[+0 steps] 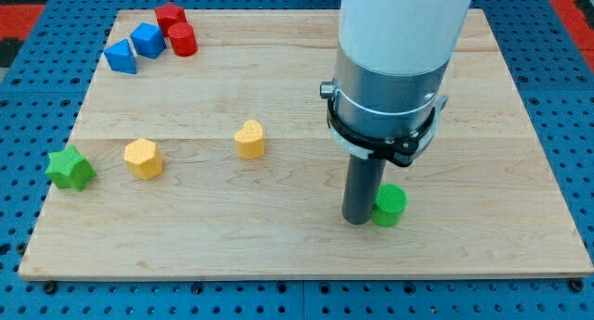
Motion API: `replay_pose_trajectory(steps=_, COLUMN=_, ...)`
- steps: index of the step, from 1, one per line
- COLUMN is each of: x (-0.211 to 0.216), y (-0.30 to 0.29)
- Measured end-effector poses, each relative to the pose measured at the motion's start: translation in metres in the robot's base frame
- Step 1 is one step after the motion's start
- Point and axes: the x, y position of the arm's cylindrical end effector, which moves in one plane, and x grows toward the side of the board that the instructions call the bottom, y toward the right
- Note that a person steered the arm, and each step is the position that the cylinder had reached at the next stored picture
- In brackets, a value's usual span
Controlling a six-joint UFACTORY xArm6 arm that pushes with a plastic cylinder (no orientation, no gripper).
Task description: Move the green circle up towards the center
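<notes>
Here, I am resting my tip (pixel 356 220), a bare rod with no pincer, against the green circle's (pixel 390 206) left side near the board's (pixel 278 255) bottom edge, needing to circle beneath it before pushing upward.

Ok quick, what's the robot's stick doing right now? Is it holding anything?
My tip: no gripper, so it holds nothing; it sits right against the view's left side of the green circle, apparently touching it.

My tip (pixel 357 220) touching green circle (pixel 390 206) on its left (view's bottom right), wooden board (pixel 278 246).
</notes>
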Motion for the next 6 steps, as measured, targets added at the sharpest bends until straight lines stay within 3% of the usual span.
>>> replay_pose_trajectory(steps=1, x=0.032, y=-0.002)
replay_pose_trajectory(steps=2, x=0.014, y=0.033)
replay_pose_trajectory(steps=3, x=-0.038, y=0.047)
replay_pose_trajectory(steps=5, x=-0.031, y=0.079)
replay_pose_trajectory(steps=6, x=-0.053, y=0.092)
